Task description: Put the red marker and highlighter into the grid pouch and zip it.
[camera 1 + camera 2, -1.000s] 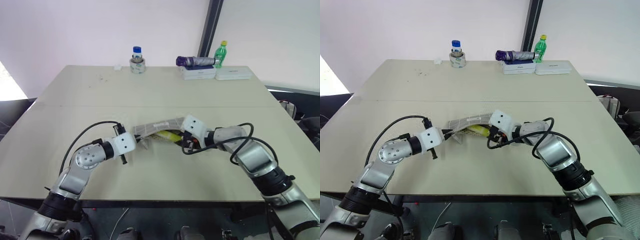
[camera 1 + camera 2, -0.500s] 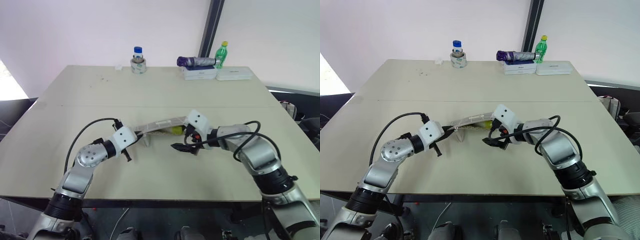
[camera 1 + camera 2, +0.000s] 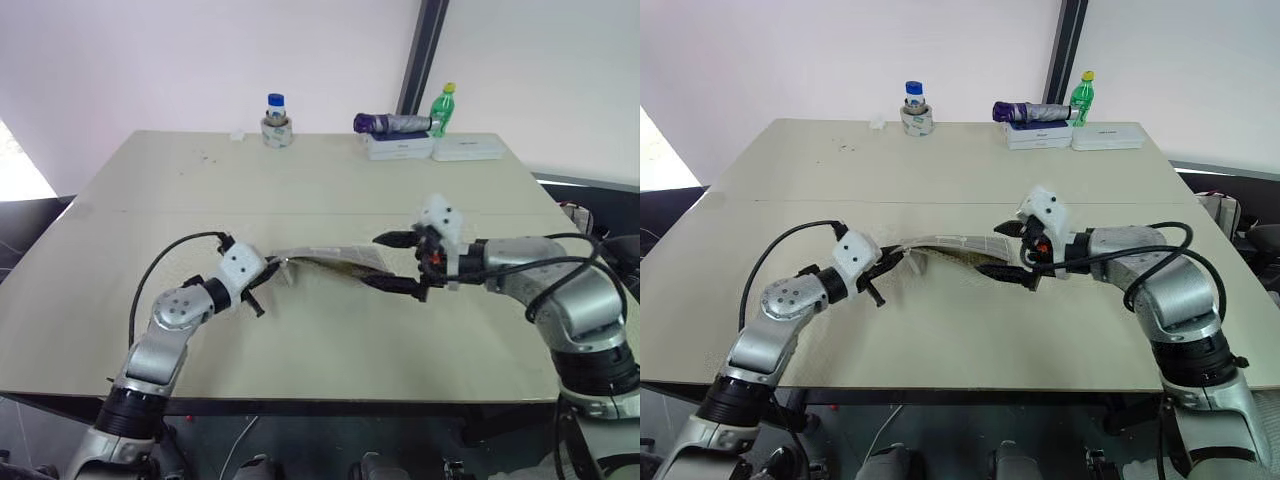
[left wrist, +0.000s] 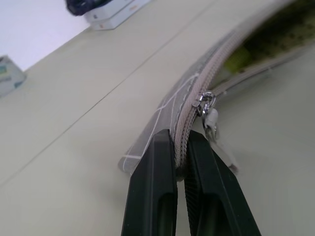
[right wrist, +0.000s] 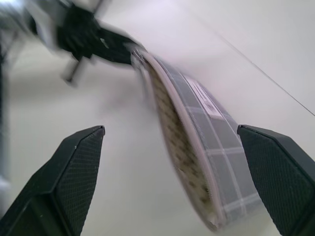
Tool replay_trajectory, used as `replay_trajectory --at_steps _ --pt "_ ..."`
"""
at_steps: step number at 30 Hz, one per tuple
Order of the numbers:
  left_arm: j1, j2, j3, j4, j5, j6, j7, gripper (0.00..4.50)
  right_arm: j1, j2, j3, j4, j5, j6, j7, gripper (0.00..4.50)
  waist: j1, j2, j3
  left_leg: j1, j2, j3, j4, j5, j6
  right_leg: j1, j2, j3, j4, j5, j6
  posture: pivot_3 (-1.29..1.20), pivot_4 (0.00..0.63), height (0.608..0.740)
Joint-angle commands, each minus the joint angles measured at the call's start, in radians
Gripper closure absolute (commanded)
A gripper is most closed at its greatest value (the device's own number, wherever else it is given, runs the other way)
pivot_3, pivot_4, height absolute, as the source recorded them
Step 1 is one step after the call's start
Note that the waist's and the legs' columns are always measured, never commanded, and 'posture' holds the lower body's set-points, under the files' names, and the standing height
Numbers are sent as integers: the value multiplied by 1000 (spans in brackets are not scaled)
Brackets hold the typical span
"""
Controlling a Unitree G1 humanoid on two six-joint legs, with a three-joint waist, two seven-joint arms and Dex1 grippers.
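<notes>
While the left gripper (image 4: 178, 147) pinches the grid pouch (image 3: 950, 243) and the right gripper (image 3: 1008, 250) gapes just beside its mouth, a weak pinch could slip during zipping.

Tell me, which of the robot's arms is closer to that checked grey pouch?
Left. The left gripper is shut on one end of the grid pouch, pinching it at the zipper. The right gripper hangs open just off the pouch's other end, not touching it.
</notes>
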Motion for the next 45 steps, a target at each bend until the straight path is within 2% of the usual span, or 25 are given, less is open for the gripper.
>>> replay_trajectory --at_steps 1,5,9,17,26,35,38,45 --pt "-42 2 29 -68 -36 37 6 4500 89 39 38 -89 49 28 -41 28 0 0 0 0 0 0 0 0 0 0 0 0 0 0 0 0 150 740" --pt "-49 17 4 -89 -17 51 0 4500 141 162 93 -96 31 34 -180 28 -7 0 0 0 0 0 0 0 0 0 0 0 0 0 0 0 150 740" --pt "-40 39 -35 -125 1 84 -21 4500 151 263 196 7 -127 -46 -351 28 -4 0 0 1 0 0 1 0 -1 0 0 0 1 0 0 0 150 740" --pt "-38 115 -117 -158 78 71 -68 4500 145 456 189 105 -118 -75 -442 28 -3 0 0 0 0 2 0 1 -3 0 1 0 1 0 0 0 150 740" --pt "-41 102 -114 -163 68 85 -67 4500 93 491 253 203 -176 -148 -423 28 -3 0 0 0 0 2 0 0 -1 0 1 0 0 0 0 0 150 740" --pt "-41 99 -110 -169 66 92 -65 4500 79 541 240 269 -180 -181 -437 28 -4 0 0 0 0 2 0 0 -1 -1 1 0 0 0 0 0 150 740" --pt "-42 92 -106 -171 60 98 -62 4500 69 567 230 286 -179 -186 -445 849 -5 0 0 0 0 2 0 0 -1 -1 1 0 1 0 0 0 150 740" --pt "-45 87 -103 -162 70 93 -53 4500 72 572 221 276 -182 -182 -447 4467 -4 0 0 0 0 2 0 0 -1 -1 1 0 1 0 0 0 150 740"
